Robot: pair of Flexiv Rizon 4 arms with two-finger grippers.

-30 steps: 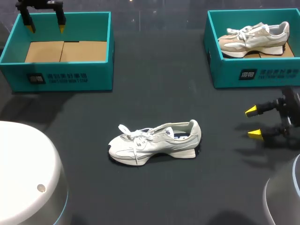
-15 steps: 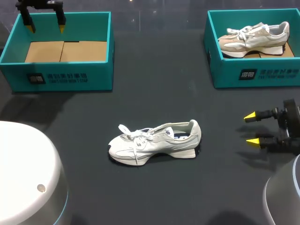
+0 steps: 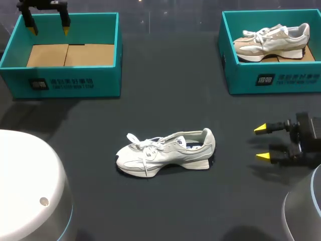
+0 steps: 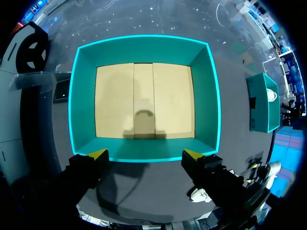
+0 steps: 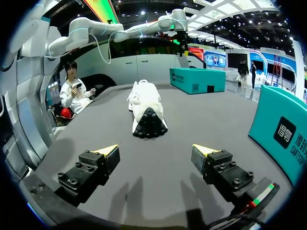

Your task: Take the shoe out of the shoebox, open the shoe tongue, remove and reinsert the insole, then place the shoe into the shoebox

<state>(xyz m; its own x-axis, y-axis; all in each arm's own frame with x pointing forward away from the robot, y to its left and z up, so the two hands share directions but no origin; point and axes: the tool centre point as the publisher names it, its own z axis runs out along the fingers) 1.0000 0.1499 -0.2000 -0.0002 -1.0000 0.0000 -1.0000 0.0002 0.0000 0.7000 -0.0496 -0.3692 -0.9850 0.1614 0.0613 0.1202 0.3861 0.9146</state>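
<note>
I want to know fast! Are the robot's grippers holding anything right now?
Left gripper: open, holding nothing, above the teal shoebox.
Right gripper: open, holding nothing, facing the white shoe.

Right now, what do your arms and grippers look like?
The left gripper and the right gripper both have black, blocky fingers ending in bright yellow wedge tips; the right one's finger blocks carry round screw holes. The left arm is a chain of smooth, pale grey rounded links.

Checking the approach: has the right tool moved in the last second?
Yes. The right tool has drifted away from the right-hand teal cardboard shoebox and slightly nearer the white lace-up sneaker.
</note>
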